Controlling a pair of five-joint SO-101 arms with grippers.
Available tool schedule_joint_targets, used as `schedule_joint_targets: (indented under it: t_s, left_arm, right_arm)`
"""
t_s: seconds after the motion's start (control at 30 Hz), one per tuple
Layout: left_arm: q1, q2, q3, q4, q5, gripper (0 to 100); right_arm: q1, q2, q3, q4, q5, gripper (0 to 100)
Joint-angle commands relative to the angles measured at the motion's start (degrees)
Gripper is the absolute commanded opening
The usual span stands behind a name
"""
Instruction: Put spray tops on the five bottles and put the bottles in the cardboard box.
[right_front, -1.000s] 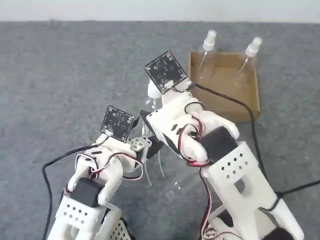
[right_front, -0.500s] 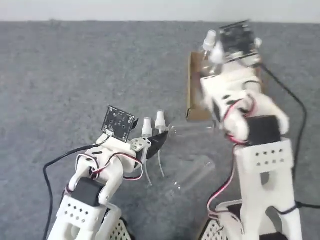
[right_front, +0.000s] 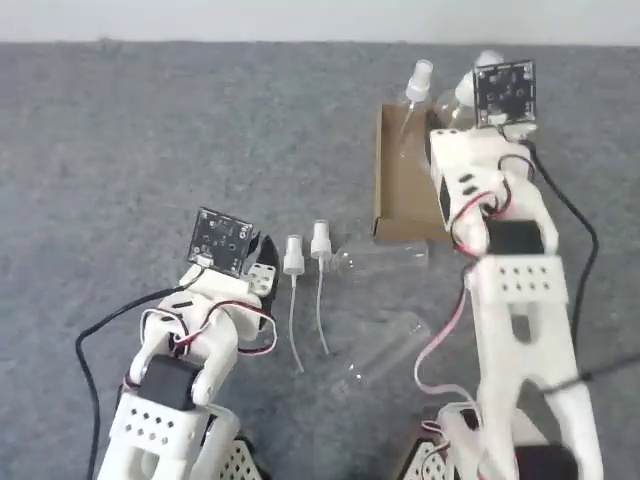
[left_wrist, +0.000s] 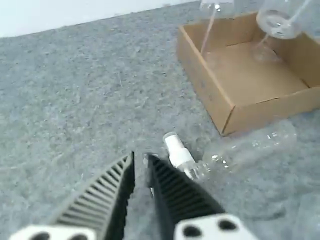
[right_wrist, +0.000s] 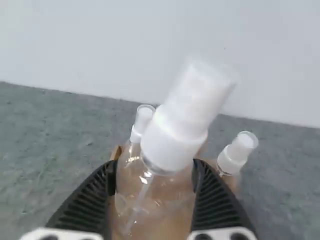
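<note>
held bottle (right_wrist: 162, 172) at box (right_front: 386, 205), two capped bottles (right_wrist: 141, 119) inside

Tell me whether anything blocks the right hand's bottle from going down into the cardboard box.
Nothing visible does. The right hand holds the capped bottle over the cardboard box, whose floor is bare apart from two capped bottles standing along its far side; lowering it short of those looks clear.

The right arm (right_front: 490, 200) is swinging away from the middle of the desk (right_front: 150, 130) and out over the cardboard box (right_front: 402, 200), with the right gripper (right_wrist: 154, 174) carrying a capped bottle (right_wrist: 150, 197) towards the box's far side. The left gripper (left_wrist: 140, 159) is drawing back from the two loose spray tops (right_front: 294, 255), to the left.
</note>
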Motion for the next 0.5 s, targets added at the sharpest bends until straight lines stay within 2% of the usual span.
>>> schedule_joint_targets:
  t_s: [0.0, 0.13, 0.33, 0.47]
  left_arm:
    - [-0.4, -1.1, -0.6, -1.7, 0.1, 1]
    - [-0.4, -1.1, -0.1, -1.7, 0.1, 1]
    - [-0.4, -1.1, 2.9, -6.5, 0.2, 1]
    - [-0.4, -1.1, 3.4, -6.9, 0.2, 1]
  right_arm:
    - [-1.2, 6.2, -0.6, -8.7, 0.9, 0.6]
    - [-3.2, 12.8, -0.7, -12.4, 1.0, 0.6]
    - [-3.8, 19.4, -5.0, -12.5, 0.5, 0.6]
    - [-3.6, 23.2, -7.5, -12.5, 0.6, 0.6]
